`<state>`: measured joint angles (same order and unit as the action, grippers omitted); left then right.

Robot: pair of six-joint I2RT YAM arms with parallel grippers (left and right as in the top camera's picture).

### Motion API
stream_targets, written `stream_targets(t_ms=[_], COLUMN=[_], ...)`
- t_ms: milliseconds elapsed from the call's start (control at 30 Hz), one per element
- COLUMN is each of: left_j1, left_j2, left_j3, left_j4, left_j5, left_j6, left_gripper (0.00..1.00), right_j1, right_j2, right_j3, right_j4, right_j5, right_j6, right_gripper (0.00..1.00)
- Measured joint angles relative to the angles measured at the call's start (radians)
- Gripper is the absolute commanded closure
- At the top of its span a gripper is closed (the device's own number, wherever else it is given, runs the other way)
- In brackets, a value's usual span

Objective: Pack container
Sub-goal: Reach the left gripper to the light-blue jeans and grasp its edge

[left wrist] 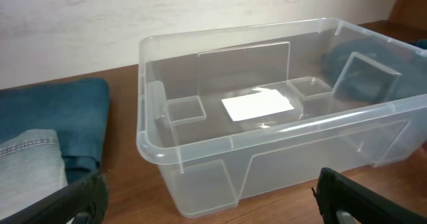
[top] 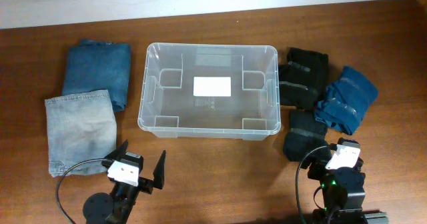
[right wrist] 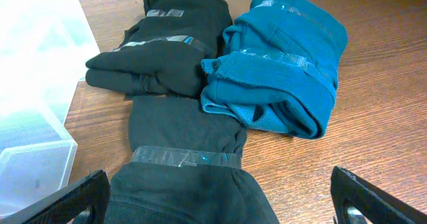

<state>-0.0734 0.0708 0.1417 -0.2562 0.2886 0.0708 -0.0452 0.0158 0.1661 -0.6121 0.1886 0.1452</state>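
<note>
Container [top: 210, 46]: was seen at the centre of the overhead frame, upright on the table [top: 220, 171].
Left gripper [top: 140, 159]: was held wide apart at lower left, facing the container.
Right gripper [right wrist: 220, 207]: was held wide apart at lower right, over a taped black bundle [right wrist: 187, 177].
Folded jeans [top: 98, 71]: were laid at left.

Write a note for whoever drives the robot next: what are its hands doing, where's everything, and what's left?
Left hand: open, holding nothing, in front of the bin.
Right hand: open, holding nothing, by the near black bundle.
Bin: between the two clothes piles, nothing in it.
Left of it: dark jeans and light jeans.
Right of it: far black bundle, blue bundle, near black bundle.
Done: nothing packed yet.
Left: probably all five pieces go in.
</note>
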Motion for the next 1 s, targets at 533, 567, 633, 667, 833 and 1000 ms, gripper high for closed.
stream_targets(t_ms=[533,567,633,667,833,1000], left_j1=[0.000,0.000,0.000,0.000,0.002,0.043], left_j2=[0.012,0.027,0.082,0.122,0.448,0.818], left_j3=[0.225,0.269,0.366,0.415,0.726,1.069], left_j4=[-0.054,-0.074,-0.122,-0.146,-0.337,-0.544], left_j5=[-0.098,-0.121,-0.167,-0.191,-0.306,-0.374], left_j6=[-0.071,-0.076,-0.092,-0.098,-0.121,-0.114], left_gripper=[0.00,0.01,0.00,0.00,0.01,0.01], right_j1=[0.000,0.000,0.000,0.000,0.000,0.000], right_j2=[0.000,0.000,0.000,0.000,0.000,0.000], right_j3=[0.000,0.000,0.000,0.000,0.000,0.000], right_j4=[0.000,0.000,-0.001,0.000,-0.001,0.000], right_j5=[0.000,0.000,0.000,0.000,0.000,0.000], right_j6=[0.000,0.000,0.000,0.000,0.000,0.000], right_gripper=[0.02,0.02,0.02,0.02,0.02,0.02])
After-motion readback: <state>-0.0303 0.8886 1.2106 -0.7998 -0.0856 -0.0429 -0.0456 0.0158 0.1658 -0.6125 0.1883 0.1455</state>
